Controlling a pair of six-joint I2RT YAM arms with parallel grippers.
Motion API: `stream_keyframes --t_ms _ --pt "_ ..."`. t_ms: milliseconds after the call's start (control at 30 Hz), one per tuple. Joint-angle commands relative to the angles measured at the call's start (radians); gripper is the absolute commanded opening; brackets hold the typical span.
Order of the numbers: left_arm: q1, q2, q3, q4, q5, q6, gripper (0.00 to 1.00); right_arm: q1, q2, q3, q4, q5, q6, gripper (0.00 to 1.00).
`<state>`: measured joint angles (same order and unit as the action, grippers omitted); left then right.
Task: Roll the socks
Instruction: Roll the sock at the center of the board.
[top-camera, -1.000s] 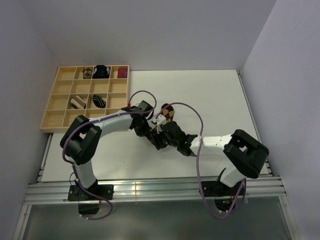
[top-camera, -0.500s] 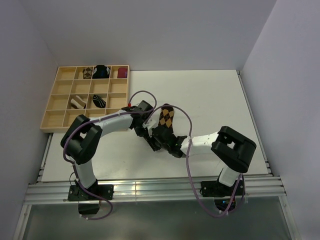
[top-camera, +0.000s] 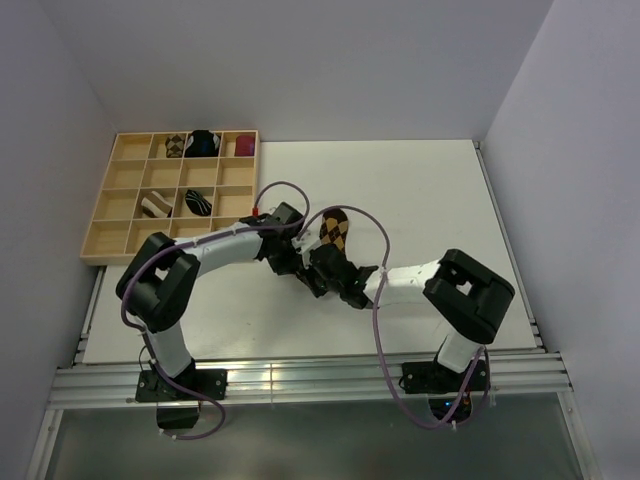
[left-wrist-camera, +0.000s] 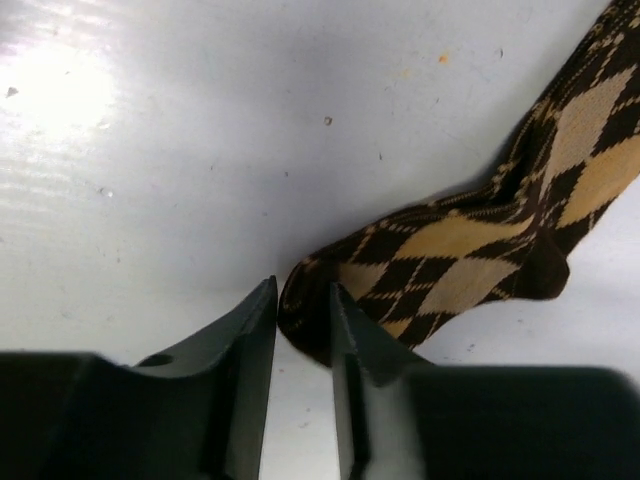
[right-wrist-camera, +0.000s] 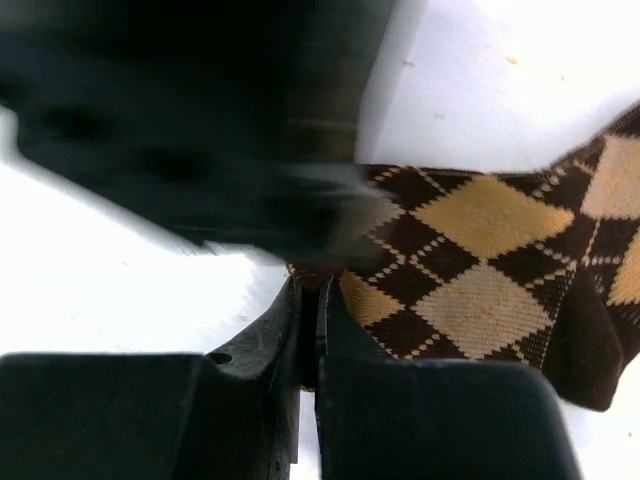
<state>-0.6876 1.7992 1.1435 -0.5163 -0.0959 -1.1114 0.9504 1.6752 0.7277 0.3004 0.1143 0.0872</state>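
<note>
One brown-and-tan argyle sock (top-camera: 337, 230) lies on the white table (top-camera: 430, 200), reaching up and right from where both grippers meet. My right gripper (right-wrist-camera: 318, 285) (top-camera: 322, 270) is shut on this argyle sock (right-wrist-camera: 480, 270) at its dark lower end. My left gripper (left-wrist-camera: 303, 292) (top-camera: 298, 262) stands slightly open, the same sock end (left-wrist-camera: 440, 270) lying between its fingertips with a gap showing. A rolled brown-and-cream striped sock (top-camera: 153, 205) and a rolled black sock with thin white stripes (top-camera: 198, 203) sit in tray cells.
The wooden grid tray (top-camera: 120, 215) stands at the back left. Its top row holds an argyle bundle (top-camera: 175, 145), a black-and-blue bundle (top-camera: 203, 143) and a maroon bundle (top-camera: 245, 145). Grey walls close in on three sides.
My right arm came down a little at the sock's near end and its jaws shut there. The left jaws, shut before, have parted a little.
</note>
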Motion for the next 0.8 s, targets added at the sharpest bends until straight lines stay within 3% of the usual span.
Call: stream_keyframes --t_ms 0,133,300,500,633,767 --pt "0.008 -0.089 -0.031 0.048 -0.03 -0.053 0.34 -0.093 -0.043 -0.019 -0.055 -0.158 0.077 0.0" --pt "0.019 -0.181 -0.071 0.113 -0.047 -0.1 0.47 -0.211 -0.026 -0.014 -0.049 -0.403 0.14 0.0" --pt "0.02 -0.297 -0.172 0.202 -0.097 -0.148 0.53 -0.333 0.05 0.018 -0.044 -0.66 0.215 0.0" --pt "0.017 -0.353 -0.263 0.315 -0.071 -0.15 0.54 -0.488 0.162 -0.04 0.24 -0.983 0.455 0.0" --pt "-0.006 -0.33 -0.28 0.34 -0.051 -0.14 0.53 -0.554 0.262 -0.068 0.334 -1.059 0.61 0.0" --pt "-0.029 -0.314 -0.309 0.397 -0.028 -0.149 0.54 -0.579 0.316 -0.08 0.372 -1.078 0.663 0.0"
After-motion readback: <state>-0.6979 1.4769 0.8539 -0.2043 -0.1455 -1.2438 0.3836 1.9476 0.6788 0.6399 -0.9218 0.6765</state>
